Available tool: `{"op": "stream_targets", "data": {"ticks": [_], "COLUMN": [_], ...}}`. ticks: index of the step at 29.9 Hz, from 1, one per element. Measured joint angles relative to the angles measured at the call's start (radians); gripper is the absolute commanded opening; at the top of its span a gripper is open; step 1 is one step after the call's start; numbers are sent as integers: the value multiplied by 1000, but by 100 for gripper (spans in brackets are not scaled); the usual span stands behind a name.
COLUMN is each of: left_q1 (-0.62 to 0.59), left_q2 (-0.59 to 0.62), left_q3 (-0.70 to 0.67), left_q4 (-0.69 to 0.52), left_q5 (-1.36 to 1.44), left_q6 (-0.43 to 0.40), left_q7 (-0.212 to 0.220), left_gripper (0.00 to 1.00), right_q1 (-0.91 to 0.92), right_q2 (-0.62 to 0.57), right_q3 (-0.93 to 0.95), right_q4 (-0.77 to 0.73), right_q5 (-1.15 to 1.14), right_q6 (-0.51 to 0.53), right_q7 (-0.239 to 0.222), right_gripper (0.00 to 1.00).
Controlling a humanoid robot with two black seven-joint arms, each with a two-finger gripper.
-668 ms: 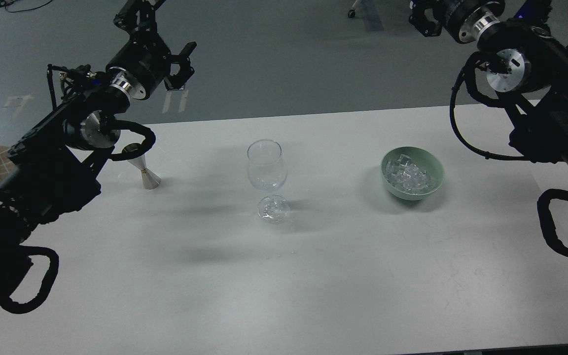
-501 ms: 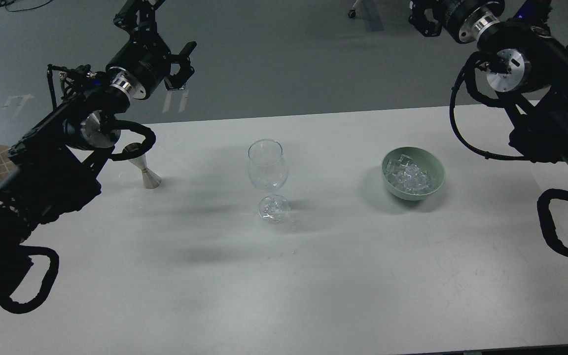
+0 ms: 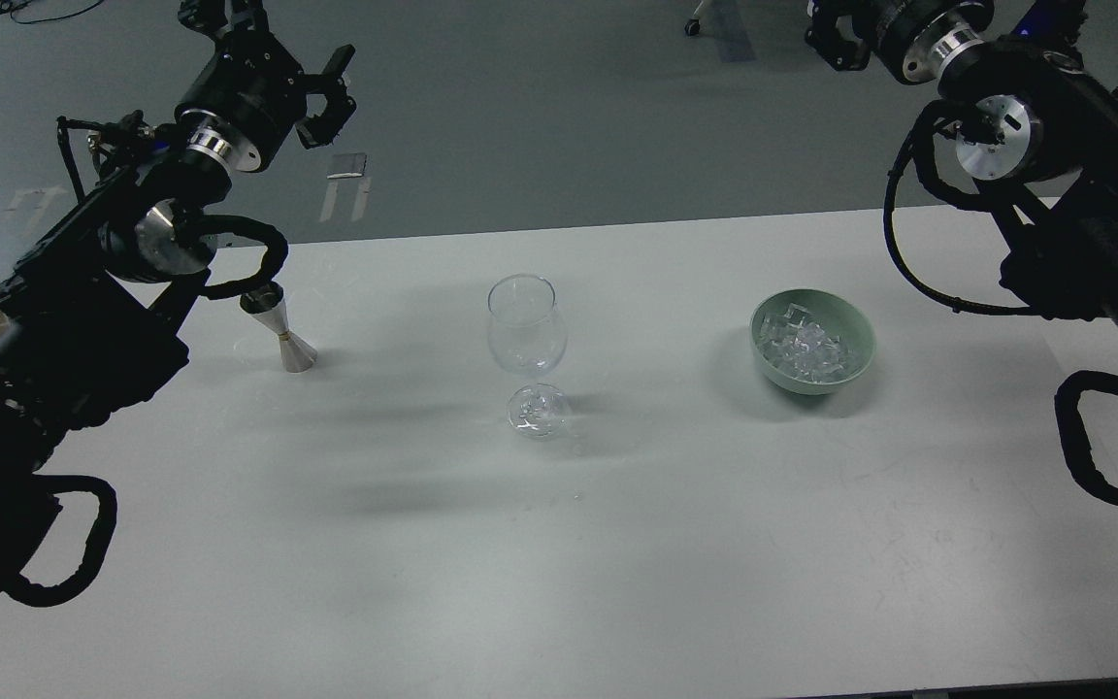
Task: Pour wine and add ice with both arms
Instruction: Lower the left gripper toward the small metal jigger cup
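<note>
A clear stemmed wine glass (image 3: pixel 527 340) stands upright at the middle of the white table (image 3: pixel 617 544). No wine is in it. A steel double-cone jigger (image 3: pixel 279 332) stands to its left, partly behind my left arm's cable. A green bowl (image 3: pixel 855 357) to the right holds a heap of clear ice cubes (image 3: pixel 805 349). My left gripper (image 3: pixel 324 92) is raised above and behind the jigger, fingers spread, empty. My right gripper (image 3: pixel 836 39) is high at the top right, partly cut off by the frame edge.
The table's far edge runs behind the glass, with grey floor beyond. White tape marks (image 3: pixel 345 189) lie on the floor. Thick black arm links and cable loops fill the left and right sides of the view.
</note>
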Motion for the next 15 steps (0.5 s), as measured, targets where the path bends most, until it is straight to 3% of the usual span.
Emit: {"op": "stream_targets", "data": {"ticks": [15], "left_q1": [4], "left_q2": [-1], "left_q3": [7], "left_q4": [9], "left_q5": [9], "left_q6": [25], "left_q7": [3], "left_gripper": [98], "right_q1": [8], "right_q2": [-4], "right_q3": [1], "right_q4": [2], "right_q5": [3], "right_q6": [-6], "right_q7": [6], "right_gripper": [100]}}
